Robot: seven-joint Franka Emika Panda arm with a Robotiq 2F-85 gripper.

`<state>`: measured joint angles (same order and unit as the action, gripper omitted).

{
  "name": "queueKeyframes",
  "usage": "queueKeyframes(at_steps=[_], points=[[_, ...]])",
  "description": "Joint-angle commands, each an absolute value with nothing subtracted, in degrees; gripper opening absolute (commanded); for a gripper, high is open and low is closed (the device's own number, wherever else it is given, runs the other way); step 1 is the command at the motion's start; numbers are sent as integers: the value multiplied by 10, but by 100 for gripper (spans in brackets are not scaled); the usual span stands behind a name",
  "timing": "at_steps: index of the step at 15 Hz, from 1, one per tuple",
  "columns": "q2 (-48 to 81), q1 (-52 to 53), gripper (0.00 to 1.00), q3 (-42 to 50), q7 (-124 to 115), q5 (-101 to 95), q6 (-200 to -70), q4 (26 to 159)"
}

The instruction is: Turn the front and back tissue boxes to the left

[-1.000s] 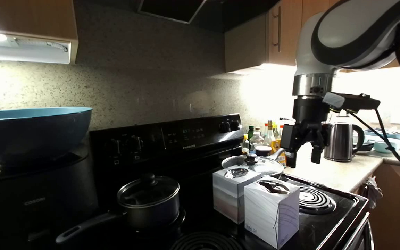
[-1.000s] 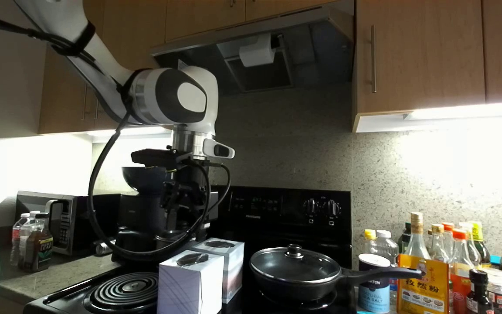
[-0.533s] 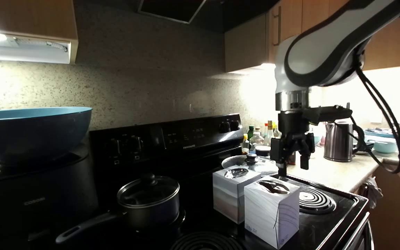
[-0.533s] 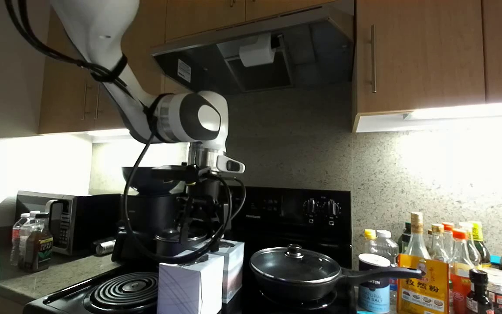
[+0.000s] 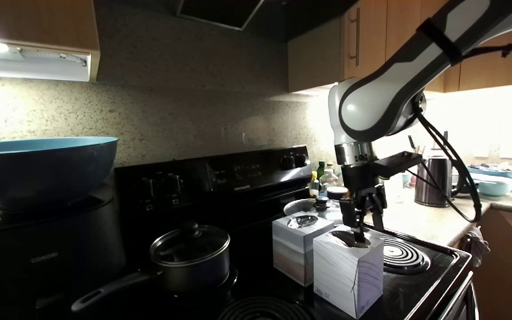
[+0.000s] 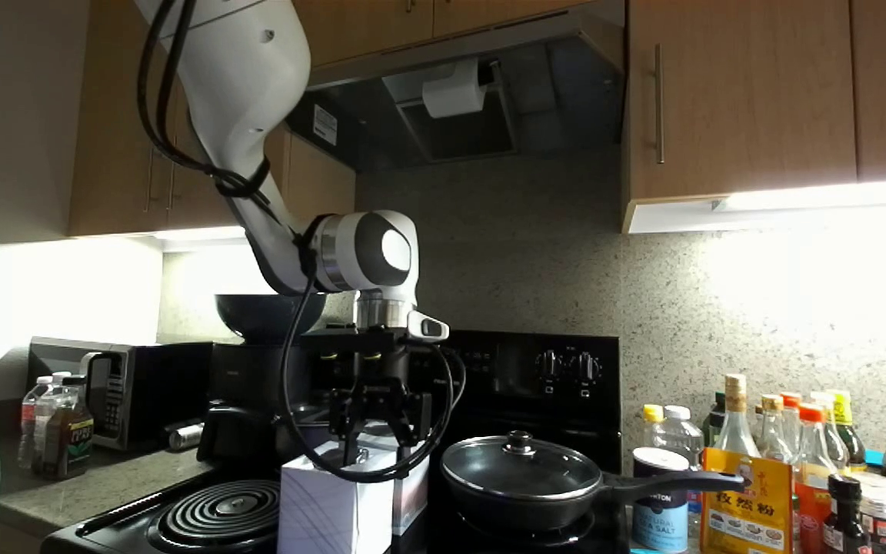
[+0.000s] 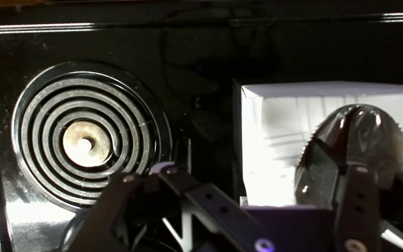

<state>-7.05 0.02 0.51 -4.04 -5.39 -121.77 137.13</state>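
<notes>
The front tissue box [image 5: 349, 275], a pale cube with a round dark opening on top, stands upright on the stove; it also shows in an exterior view [image 6: 328, 512] and in the wrist view [image 7: 275, 140]. The back tissue box [image 5: 294, 249] stands close behind it; in an exterior view it is partly hidden [image 6: 411, 496]. My gripper [image 5: 368, 232] is open at the front box's top. In the wrist view my gripper [image 7: 254, 162] has one finger over the opening and the other outside the box's side wall. I cannot tell how deep the first finger is.
A coil burner [image 7: 86, 140] lies beside the front box. A lidded frying pan [image 6: 520, 481] stands on the other side of the boxes. A dark lidded pot [image 5: 191, 262] stands toward the back. Bottles [image 6: 774, 431] stand on the counter beyond the stove. The arm's cable loop hangs by the gripper.
My open gripper has come down and across, from well above the stove to the front box's opening. Both boxes look about where they were.
</notes>
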Motion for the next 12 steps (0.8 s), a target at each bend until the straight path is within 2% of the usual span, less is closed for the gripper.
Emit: queueKeyframes(at_steps=[1,6,9,10,12], points=[[-44,-5,54,5,-26,-78,-1218,1347],[-41,-5,20,7,-20,-79,-1211,1338],[-46,-5,3,8,-19,-78,-1203,1337],[-48,-5,2,7,-25,-82,-1200,1337],[-55,-5,5,6,-31,-88,-1195,1341]])
